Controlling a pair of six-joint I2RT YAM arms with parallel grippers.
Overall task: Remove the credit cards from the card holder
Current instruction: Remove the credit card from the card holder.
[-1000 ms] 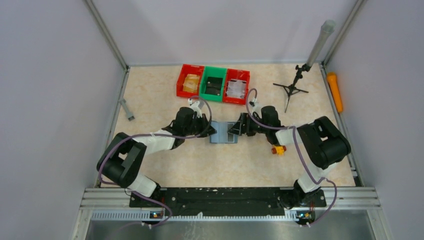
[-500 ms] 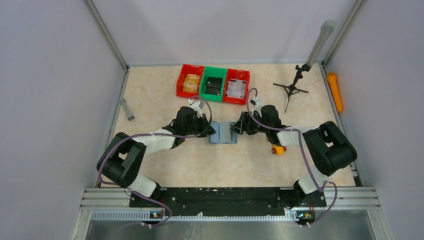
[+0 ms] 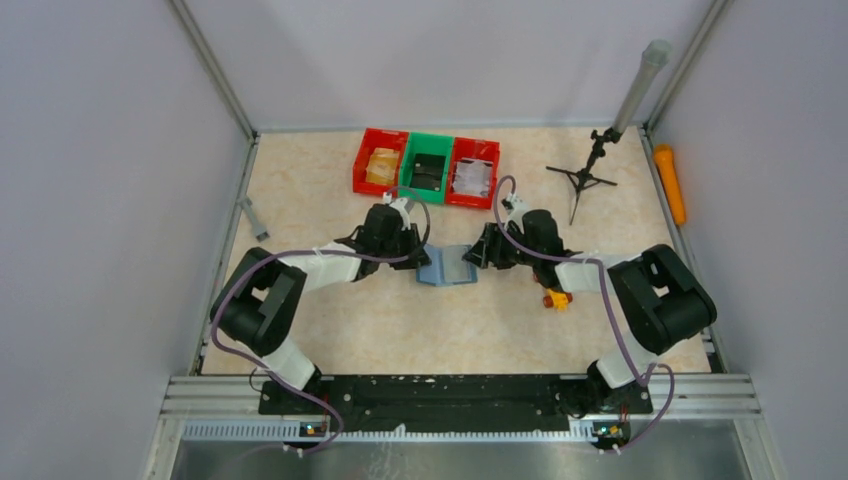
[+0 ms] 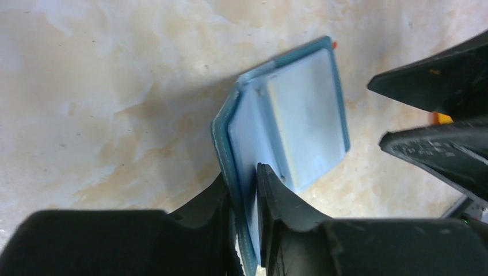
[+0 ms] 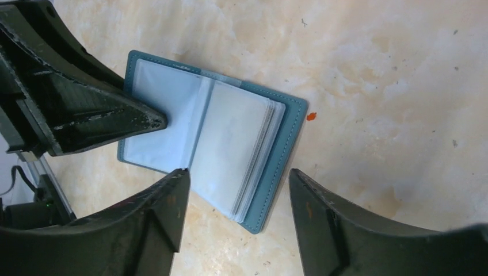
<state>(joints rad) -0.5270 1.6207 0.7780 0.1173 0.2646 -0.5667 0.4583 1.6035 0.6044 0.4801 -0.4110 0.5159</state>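
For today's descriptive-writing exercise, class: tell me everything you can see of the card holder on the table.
The card holder is a small teal wallet, leather-like with stitched edges, lying open on the marbled table. Inside are pale, cloudy plastic sleeves, stacked thicker on one half. The left fingers pinch the thinner half's edge; the right fingers straddle the thick half.

i see a matt teal leather-look cover with stitched edges on the card holder (image 5: 292, 123); inside, smooth frosted plastic. under it the table (image 5: 374, 69) looks smooth, faintly glossy, marbled. the left pincer (image 4: 241, 172) at it is matt black plastic.
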